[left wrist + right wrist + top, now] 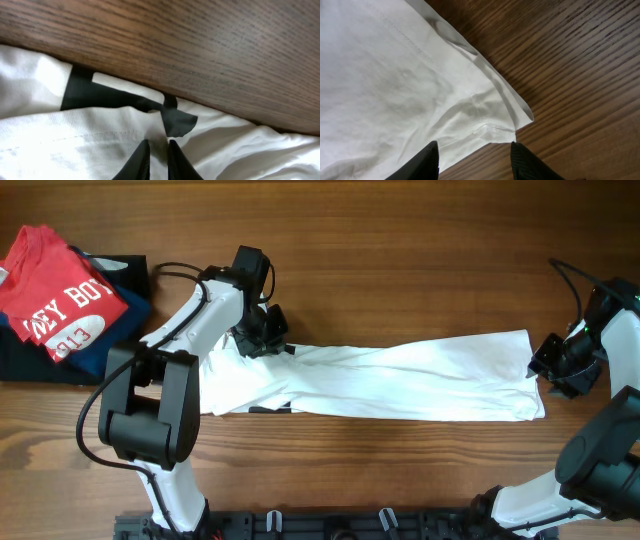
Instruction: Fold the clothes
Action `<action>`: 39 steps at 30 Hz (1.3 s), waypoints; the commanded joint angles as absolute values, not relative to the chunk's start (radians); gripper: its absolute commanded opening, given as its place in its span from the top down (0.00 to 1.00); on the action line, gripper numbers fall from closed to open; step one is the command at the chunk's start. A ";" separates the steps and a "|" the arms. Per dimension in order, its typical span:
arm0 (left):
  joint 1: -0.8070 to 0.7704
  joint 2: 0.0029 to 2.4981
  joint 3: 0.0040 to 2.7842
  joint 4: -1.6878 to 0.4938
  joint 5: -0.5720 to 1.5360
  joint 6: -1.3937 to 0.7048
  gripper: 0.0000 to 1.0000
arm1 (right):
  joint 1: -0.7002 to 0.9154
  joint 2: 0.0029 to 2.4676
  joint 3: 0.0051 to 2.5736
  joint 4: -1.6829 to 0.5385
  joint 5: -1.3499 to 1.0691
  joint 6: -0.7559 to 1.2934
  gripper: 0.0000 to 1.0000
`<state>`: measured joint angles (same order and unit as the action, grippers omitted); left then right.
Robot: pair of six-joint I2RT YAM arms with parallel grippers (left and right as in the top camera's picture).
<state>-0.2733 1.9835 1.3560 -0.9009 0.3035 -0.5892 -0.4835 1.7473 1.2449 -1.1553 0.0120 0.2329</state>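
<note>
The T-shirt (400, 375) lies on the table (400, 240) as a long, narrow white band running left to right across the middle. Part of its black stripe print (110, 95) shows along the far edge at the left end.

Left pincer (265, 332): positioned at the band's far left edge. The fingers (142, 160) are closed to a thin slit with white cloth pinched at their tips.

Right pincer (553, 365): positioned at the band's right end. The fingers (427, 160) are partly open and hold nothing. The hem corner (520, 117) lies flat on the wood between them.

Bare wood extends beyond the far edge, the near edge and the right end of the band.

A red shirt (60, 295) lies on dark folded garments (130, 280) at the far left corner, well apart from the band.
</note>
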 commanded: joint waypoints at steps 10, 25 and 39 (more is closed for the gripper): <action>-0.280 1.998 1.339 -0.924 0.294 -0.592 0.84 | -0.485 1.724 1.237 -1.153 0.022 0.228 0.53; -0.368 1.854 1.339 -0.940 0.505 -0.369 0.96 | -0.485 1.724 1.237 -1.149 0.022 0.228 0.54; -0.436 1.859 1.339 -0.962 0.111 -0.720 0.56 | -0.485 1.724 1.237 -1.151 0.022 0.228 0.54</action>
<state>-0.4679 1.8606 1.3437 -0.9878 0.2092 -0.5934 -0.4835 1.7473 1.2449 -1.1515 0.0124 0.2329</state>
